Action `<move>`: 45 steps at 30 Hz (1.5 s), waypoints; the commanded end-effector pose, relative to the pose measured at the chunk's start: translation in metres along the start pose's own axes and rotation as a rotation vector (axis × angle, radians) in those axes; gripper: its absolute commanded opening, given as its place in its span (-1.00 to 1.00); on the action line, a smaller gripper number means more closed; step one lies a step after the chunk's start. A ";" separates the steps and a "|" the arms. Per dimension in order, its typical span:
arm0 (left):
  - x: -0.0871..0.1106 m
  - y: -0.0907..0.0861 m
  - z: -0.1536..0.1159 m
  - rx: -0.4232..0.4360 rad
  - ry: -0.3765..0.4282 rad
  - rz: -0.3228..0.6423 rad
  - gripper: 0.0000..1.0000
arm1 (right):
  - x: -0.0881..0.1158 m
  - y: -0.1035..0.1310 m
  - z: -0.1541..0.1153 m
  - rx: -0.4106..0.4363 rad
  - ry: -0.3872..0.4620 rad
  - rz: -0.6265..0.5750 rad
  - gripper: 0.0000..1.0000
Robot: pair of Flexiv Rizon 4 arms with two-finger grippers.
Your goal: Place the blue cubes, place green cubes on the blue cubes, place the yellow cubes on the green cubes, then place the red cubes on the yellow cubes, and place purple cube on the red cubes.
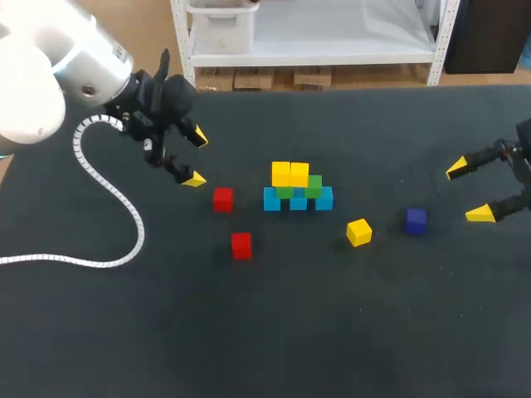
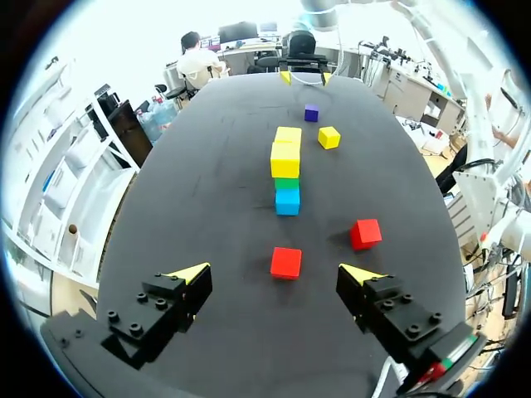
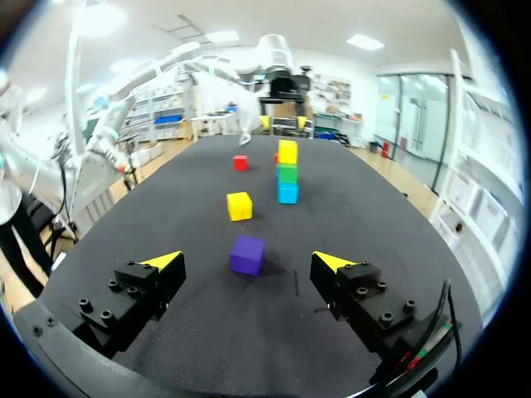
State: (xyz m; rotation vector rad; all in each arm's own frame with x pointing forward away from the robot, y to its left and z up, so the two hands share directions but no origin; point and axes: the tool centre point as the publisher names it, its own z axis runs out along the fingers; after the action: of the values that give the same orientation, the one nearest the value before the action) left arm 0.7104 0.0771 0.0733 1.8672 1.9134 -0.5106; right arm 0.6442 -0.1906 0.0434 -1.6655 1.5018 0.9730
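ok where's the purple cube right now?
Head view: the purple cube sits loose on the right side of the table, between the loose yellow cube and the open right gripper, touching neither.

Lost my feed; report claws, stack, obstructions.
Left claw open, empty. Right claw open, empty. Stack built to yellow layer; two red cubes, one yellow cube, purple cube loose on table. Nothing blocking the stack.

Right arm [image 1: 516, 153] is getting cut off by the head view's right edge, only the right tool [image 1: 467, 191] showing. Left arm [image 1: 50, 75] is running out at the upper left corner. Yellow cubes [image 1: 289, 174] are covering most of the left green cube [image 1: 284, 192]. In the right wrist view the stack [image 3: 287, 172] is hiding most of one red cube [image 3: 275, 157], and the cubes behind are lining up, count unclear.
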 end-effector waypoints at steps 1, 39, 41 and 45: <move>0.001 0.000 0.000 0.000 -0.002 0.002 1.00 | -0.015 0.000 0.025 -0.033 0.029 -0.040 1.00; 0.001 0.000 0.000 0.000 -0.002 0.002 1.00 | -0.033 0.008 0.154 -0.222 0.098 -0.128 0.79; 0.001 0.000 0.000 0.000 -0.002 0.002 1.00 | -0.032 0.009 0.155 -0.222 0.098 -0.125 0.47; 0.001 0.000 0.000 0.000 -0.002 0.002 1.00 | -0.029 0.009 0.157 -0.223 0.098 -0.120 0.29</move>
State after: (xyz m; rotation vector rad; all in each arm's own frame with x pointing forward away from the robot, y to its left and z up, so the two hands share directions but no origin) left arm 0.7102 0.0769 0.0735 1.8676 1.9154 -0.5100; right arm 0.6195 -0.0413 -0.0052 -1.9644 1.3769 1.0360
